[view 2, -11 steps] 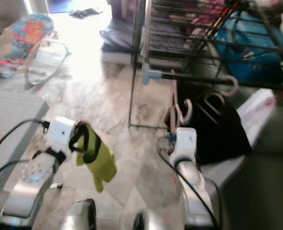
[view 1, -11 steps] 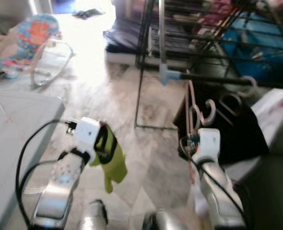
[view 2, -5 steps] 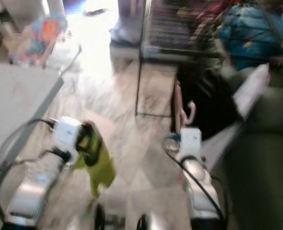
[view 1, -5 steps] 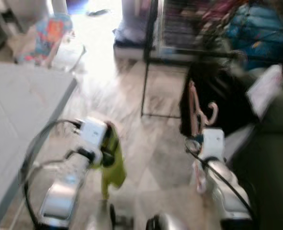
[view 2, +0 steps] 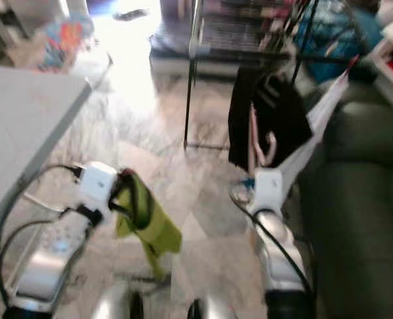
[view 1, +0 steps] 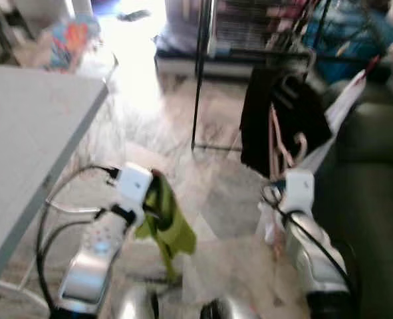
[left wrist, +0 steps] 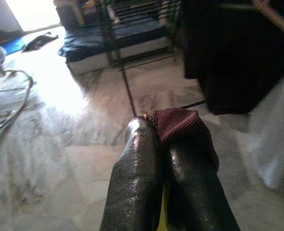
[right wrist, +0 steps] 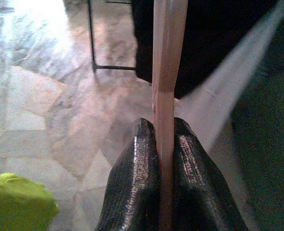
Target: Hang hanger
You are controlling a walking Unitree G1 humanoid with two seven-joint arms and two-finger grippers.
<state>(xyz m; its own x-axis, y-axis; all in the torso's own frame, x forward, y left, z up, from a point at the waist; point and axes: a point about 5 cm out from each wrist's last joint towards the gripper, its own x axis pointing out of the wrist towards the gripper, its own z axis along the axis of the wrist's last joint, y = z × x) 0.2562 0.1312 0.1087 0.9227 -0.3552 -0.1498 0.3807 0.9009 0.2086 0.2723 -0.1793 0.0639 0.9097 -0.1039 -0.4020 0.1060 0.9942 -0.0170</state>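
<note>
Near field: left tool (view 1: 157,199) at 8 o'clock, fingers (left wrist: 137,163) pinched together on a lime-green garment (view 1: 166,226) with a maroon cuff showing at the tips; cloth hangs free below the wrist. Right tool (right wrist: 157,159) at 4 o'clock, clamped tight on the flat shaft of a pink hanger (view 1: 274,143), no gap visible between pads and shaft. Hanger's long axis runs up and away from the tool toward 12, hook end (view 1: 300,142) curling at the top, just in front of a black garment (view 1: 282,116) draped off the rack. Grey table (view 1: 23,126) edge at 9–10 o'clock, dark sofa (view 1: 369,173) at 3. Farther out: black rack rail (view 1: 269,54) runs across at about 1 o'clock, above and beyond the hook. Key relation: rail lies ahead and higher than the hook, right arm clearly the nearer one. I'd judge hanging it needs a lift and forward reach so the hook clears the rail, then drops on. Views are blurred; exact gap from hook to rail unclear.
</note>
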